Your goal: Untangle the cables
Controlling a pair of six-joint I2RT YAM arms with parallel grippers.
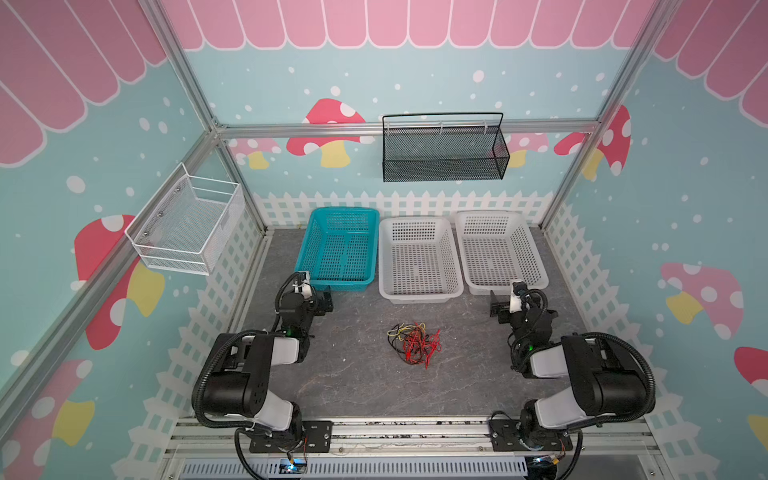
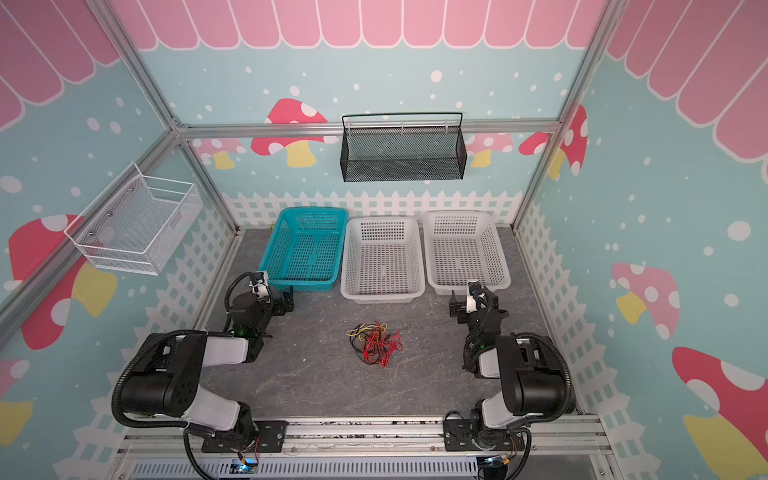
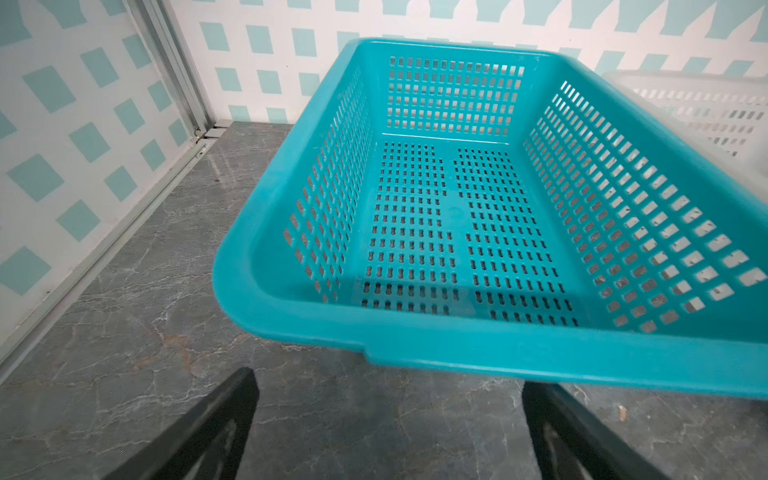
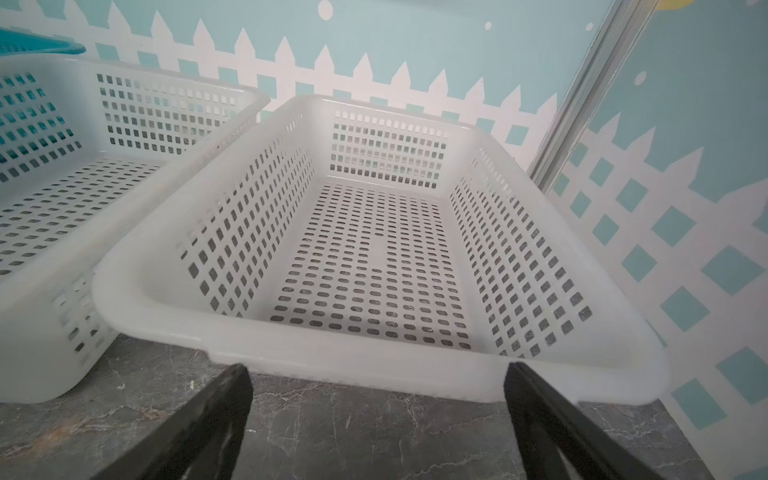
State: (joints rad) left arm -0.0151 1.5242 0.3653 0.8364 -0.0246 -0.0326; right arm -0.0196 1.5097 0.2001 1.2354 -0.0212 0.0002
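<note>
Both empty w/ jaws spread wide: left gripper [image 1: 325, 302] sits just before the teal basket [image 1: 345, 209], well apart from the work. Centre of the table [image 1: 353, 382], the cables [image 1: 415, 343] lie in one red/yellow/black knot; prob. v. light, limp, snag-prone, so pinch a loose outer loop, e.g. the yellow strand, not the dense red core. Right gripper [image 1: 496, 308] sits near the right-hand white basket [image 1: 488, 212], also far off.

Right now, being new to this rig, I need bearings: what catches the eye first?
A tangle of red, yellow and black cables lies in the middle of the table. Behind it stand a teal basket and two white baskets, all empty. The left gripper and right gripper hang open on either side.
</note>
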